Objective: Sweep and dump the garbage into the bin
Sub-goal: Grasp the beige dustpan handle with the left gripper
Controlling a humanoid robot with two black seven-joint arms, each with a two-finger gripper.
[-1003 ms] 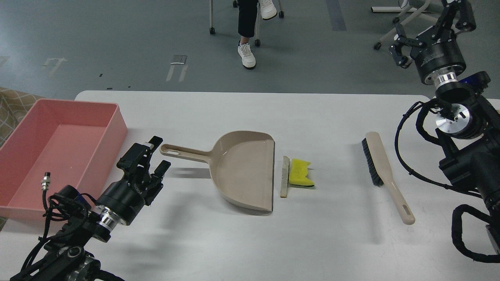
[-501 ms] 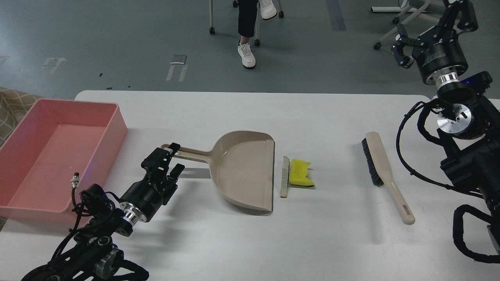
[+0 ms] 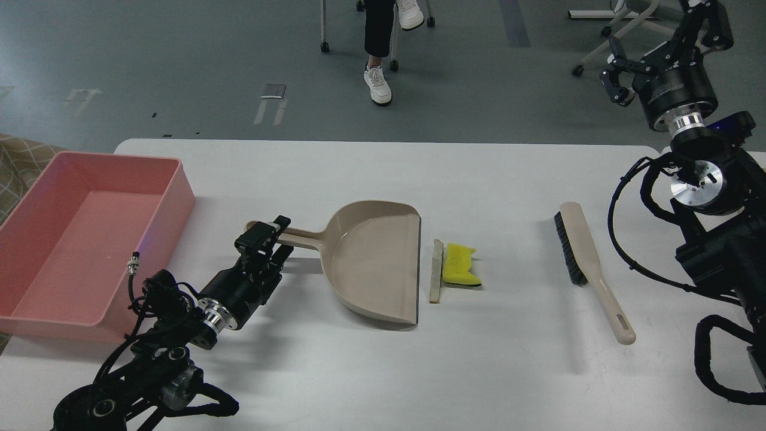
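Note:
The garbage lies at mid-table: a yellow sponge piece and a thin pale strip side by side, just right of the beige dustpan's open edge. The pink bin stands at the table's left edge. My left gripper is open, with its fingers on either side of the far end of the dustpan's handle. My right gripper is open and empty, raised high at the far right, well above the table and away from the brush.
A beige brush with black bristles lies on the right of the white table. Beyond the table's far edge are a seated person's legs and chair bases on the grey floor.
My left arm has moved right and forward, bringing its gripper from beside the bin to the dustpan's handle. The right gripper has barely moved. The garbage, dustpan and brush have not moved.

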